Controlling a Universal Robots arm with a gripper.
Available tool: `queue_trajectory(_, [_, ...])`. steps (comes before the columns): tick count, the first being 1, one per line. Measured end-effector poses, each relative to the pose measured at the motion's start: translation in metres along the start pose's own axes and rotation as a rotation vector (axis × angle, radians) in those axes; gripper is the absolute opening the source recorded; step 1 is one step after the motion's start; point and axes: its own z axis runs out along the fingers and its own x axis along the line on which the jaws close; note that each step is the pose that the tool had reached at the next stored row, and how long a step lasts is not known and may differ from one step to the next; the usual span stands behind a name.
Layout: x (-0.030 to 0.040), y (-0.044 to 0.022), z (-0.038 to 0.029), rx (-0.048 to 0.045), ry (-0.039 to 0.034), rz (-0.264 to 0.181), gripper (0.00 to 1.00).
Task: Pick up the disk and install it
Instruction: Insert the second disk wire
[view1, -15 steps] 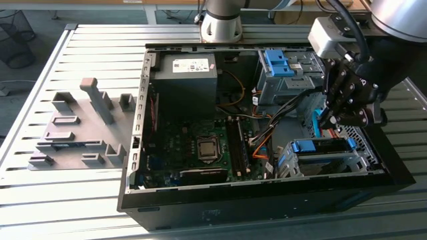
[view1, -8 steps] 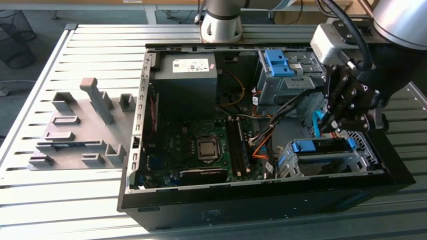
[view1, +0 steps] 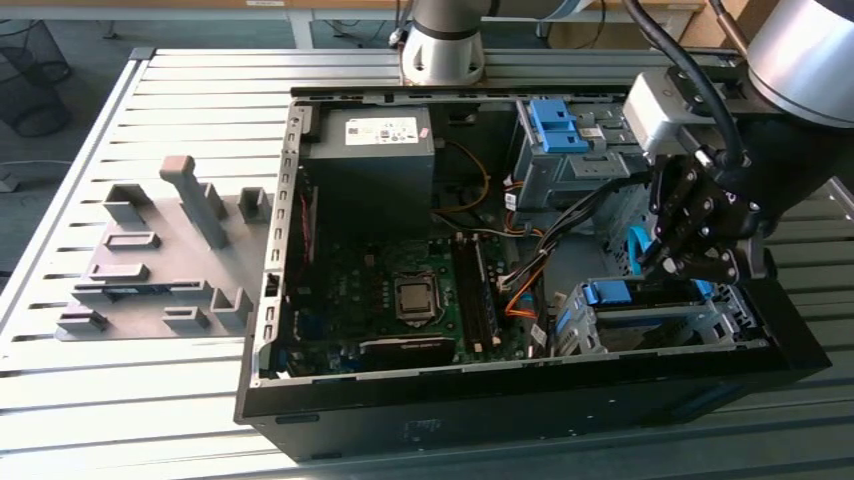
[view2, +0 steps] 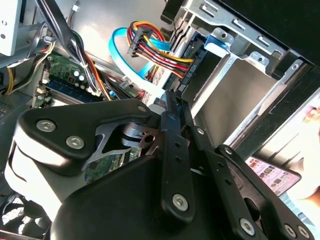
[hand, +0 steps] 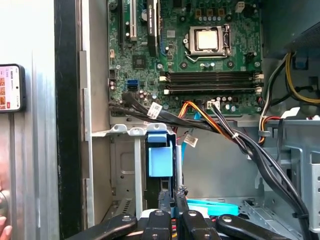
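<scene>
Hovering inside the open computer case (view1: 267, 330), my gripper (view1: 694, 262) sits above the drive cage (view1: 641, 325) at the case's corner nearest the exterior view's right; its fingers (hand: 175, 197) appear pressed together, holding nothing. I see the disk (view1: 634, 300) seated in that cage, blue bracket (hand: 160, 157) outward, beside the motherboard (hand: 200, 55).

An open computer case (view1: 287, 300) on a slatted table (view1: 160, 400), grey fixture tray (view1: 160, 250) beside it
</scene>
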Motion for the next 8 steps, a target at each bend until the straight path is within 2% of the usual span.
queue_trajectory(5, [0.0, -0.0006, 0.0, -0.0006, -0.0001, 0.002, 0.16])
queue_trajectory(8, [0.0, -0.0019, 0.0022, -0.0023, -0.0027, 0.002, 0.16])
